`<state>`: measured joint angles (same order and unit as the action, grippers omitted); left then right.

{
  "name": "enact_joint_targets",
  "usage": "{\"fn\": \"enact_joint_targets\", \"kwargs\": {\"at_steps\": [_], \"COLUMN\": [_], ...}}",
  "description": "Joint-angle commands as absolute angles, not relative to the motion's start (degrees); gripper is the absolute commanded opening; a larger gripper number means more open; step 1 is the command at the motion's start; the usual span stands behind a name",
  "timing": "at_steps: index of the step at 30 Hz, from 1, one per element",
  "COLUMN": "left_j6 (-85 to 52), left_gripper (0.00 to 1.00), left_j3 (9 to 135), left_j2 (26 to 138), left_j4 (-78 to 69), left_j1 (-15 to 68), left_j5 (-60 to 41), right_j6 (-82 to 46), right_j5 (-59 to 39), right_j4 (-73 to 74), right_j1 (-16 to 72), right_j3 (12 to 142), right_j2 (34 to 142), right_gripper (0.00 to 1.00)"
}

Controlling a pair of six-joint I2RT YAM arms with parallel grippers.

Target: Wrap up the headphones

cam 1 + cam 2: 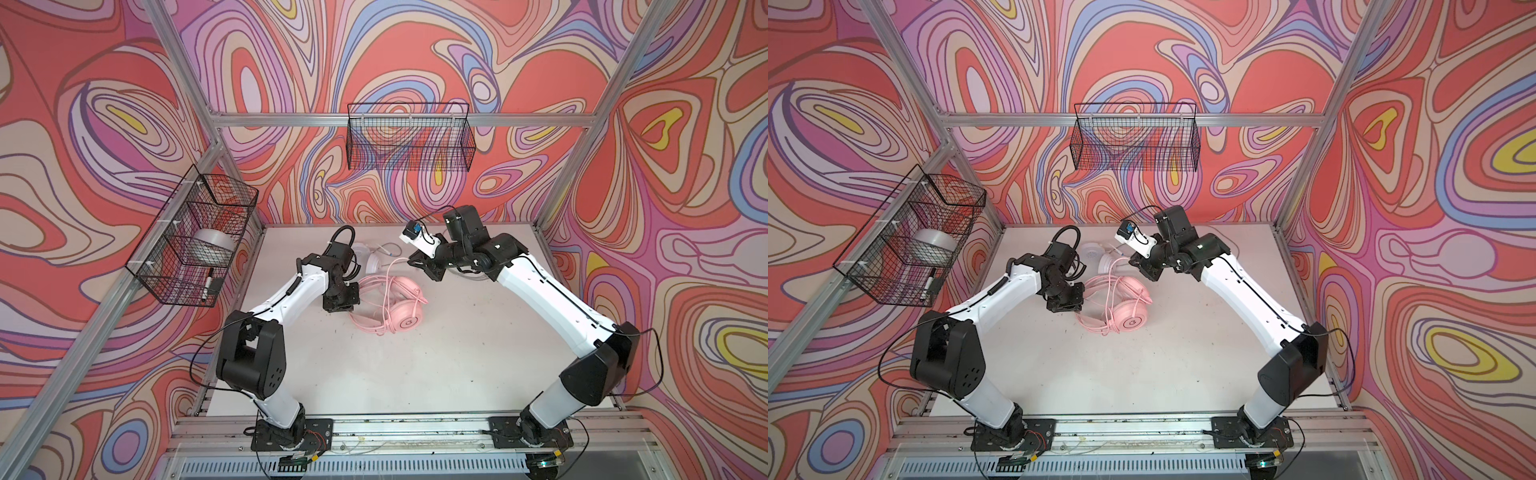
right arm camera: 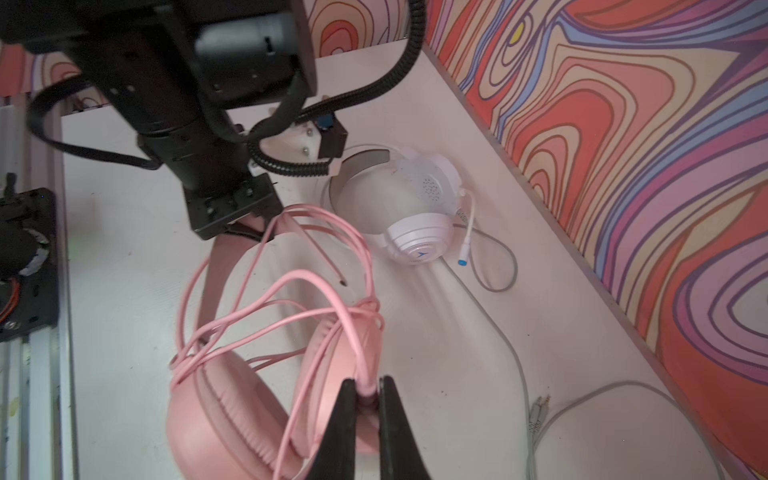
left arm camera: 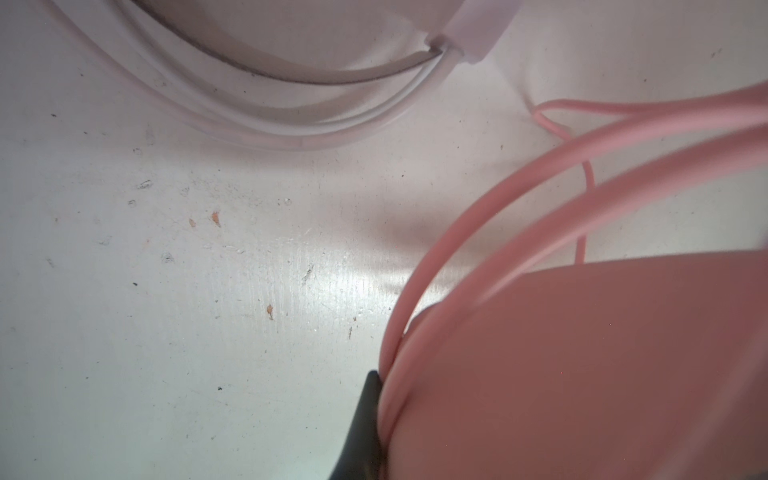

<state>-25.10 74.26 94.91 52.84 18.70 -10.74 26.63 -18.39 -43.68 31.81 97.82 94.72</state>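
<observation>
Pink headset [image 1: 401, 316] lies mid table [image 1: 415, 374], white headset [image 2: 419, 232] just behind it nr the back wall; right gripper [image 2: 368, 384] has its jaws pinching the pink cord [image 3: 419, 274] by an earcup; left gripper [image 1: 347, 308] jaws look clamped on the pink headband w/ cord loops alongside, far as I can see.

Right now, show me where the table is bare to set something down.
Bare: the table in front of the pink headset, between the arm bases. Crowded: the back, where the white headset, its grey cord, left gripper and right gripper cluster.
</observation>
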Motion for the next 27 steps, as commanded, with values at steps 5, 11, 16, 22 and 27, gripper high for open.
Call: {"fn": "enact_joint_targets", "kwargs": {"at_steps": [5,11,16,22,27], "left_j6": [-20.6,-16.9,-14.0,-11.6,-10.0], "left_gripper": [0.00,0.00,0.00,0.00,0.00], "left_j3": [74.0,74.4,74.3,73.8,73.7], "left_j2": [90.3,89.7,88.3,86.1,85.1], "left_j4": [55.9,58.2,59.4,59.5,60.6], "left_j1": [19.0,19.4,19.6,19.6,19.6], "left_j5": [-12.2,-13.1,-14.9,-18.3,-18.6], "right_j6": [22.3,18.1,14.8,13.0,12.4], "right_j5": [-12.6,-9.7,-6.8,0.7,4.5], "right_j4": [-38.6,-37.8,-37.8,-42.1,-42.3], "right_j1": [25.5,22.0,18.1,16.6,15.8], "right_j3": [102.2,104.5,105.8,108.8,105.3], "right_j2": [99.1,104.4,109.3,117.1,118.7], "right_gripper": [0.00,0.00,0.00,0.00,0.00]}}
